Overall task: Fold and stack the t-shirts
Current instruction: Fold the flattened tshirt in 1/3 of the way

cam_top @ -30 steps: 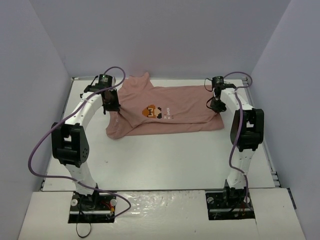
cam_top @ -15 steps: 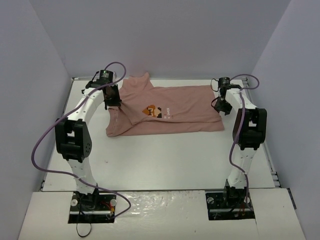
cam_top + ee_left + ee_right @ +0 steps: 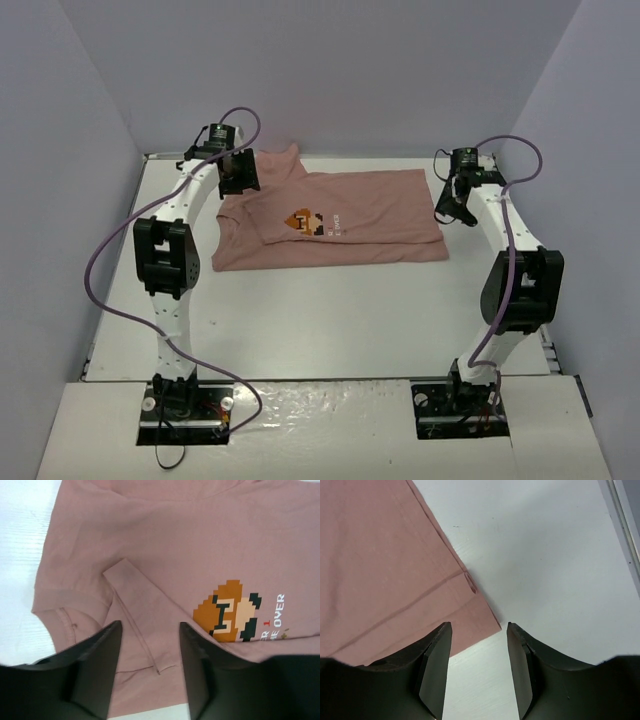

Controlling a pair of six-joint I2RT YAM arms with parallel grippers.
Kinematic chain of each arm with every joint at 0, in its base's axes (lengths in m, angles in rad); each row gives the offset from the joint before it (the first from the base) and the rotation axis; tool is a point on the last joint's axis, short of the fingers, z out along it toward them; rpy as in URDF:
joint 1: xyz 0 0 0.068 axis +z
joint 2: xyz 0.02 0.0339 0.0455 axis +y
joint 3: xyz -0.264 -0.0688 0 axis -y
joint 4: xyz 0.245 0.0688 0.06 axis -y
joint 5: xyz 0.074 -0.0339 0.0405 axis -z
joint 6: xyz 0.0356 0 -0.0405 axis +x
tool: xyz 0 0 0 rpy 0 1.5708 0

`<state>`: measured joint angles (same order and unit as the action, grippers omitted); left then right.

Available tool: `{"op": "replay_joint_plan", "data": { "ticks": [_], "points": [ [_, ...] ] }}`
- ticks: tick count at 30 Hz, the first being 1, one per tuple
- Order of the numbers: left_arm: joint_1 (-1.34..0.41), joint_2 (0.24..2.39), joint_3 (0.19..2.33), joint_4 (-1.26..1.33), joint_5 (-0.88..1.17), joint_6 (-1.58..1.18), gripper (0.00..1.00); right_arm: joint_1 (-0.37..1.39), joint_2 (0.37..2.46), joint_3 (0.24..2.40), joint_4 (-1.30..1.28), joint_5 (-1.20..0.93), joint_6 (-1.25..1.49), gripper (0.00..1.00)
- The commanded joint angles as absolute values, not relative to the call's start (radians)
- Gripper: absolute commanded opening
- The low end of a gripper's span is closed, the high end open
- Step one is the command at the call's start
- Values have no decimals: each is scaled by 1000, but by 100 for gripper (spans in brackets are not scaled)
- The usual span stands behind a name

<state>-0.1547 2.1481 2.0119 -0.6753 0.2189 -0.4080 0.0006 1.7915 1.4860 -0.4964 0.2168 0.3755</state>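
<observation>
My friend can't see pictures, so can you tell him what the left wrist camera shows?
A dusty-pink t-shirt lies on the white table, filling most of the view, with an orange pixel character print at the right. The left gripper hangs above it, jaws open, holding nothing.

The left arm (image 3: 160, 262) and right arm (image 3: 520, 290) are built of white links joined by bulky black motor housings. A purple cable (image 3: 88, 285) loops loosely along each. The left pincer (image 3: 150, 625) and right pincer (image 3: 479, 625) have broad, matte black fingers (image 3: 97, 670). The black bases (image 3: 180, 405) show thin red wires.
</observation>
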Motion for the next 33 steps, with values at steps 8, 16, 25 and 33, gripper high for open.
{"op": "replay_joint_plan", "data": {
  "ticks": [8, 16, 25, 33],
  "points": [
    [-120, 1922, 1822, -696, 166, -427, 52, 5, 1657, 1293, -476, 163, 413, 45],
    [-71, 1807, 1485, -675, 97, -437, 51, 5, 1693, 1187, -373, 135, 466, 44],
    [-71, 1875, 1424, -633, 84, -450, 47, 5, 1798, 1181, -275, 164, 474, 42],
    [-74, 1880, 1364, -608, 41, -466, 37, 5, 1857, 1142, -209, 182, 483, 37]
  ]
}}
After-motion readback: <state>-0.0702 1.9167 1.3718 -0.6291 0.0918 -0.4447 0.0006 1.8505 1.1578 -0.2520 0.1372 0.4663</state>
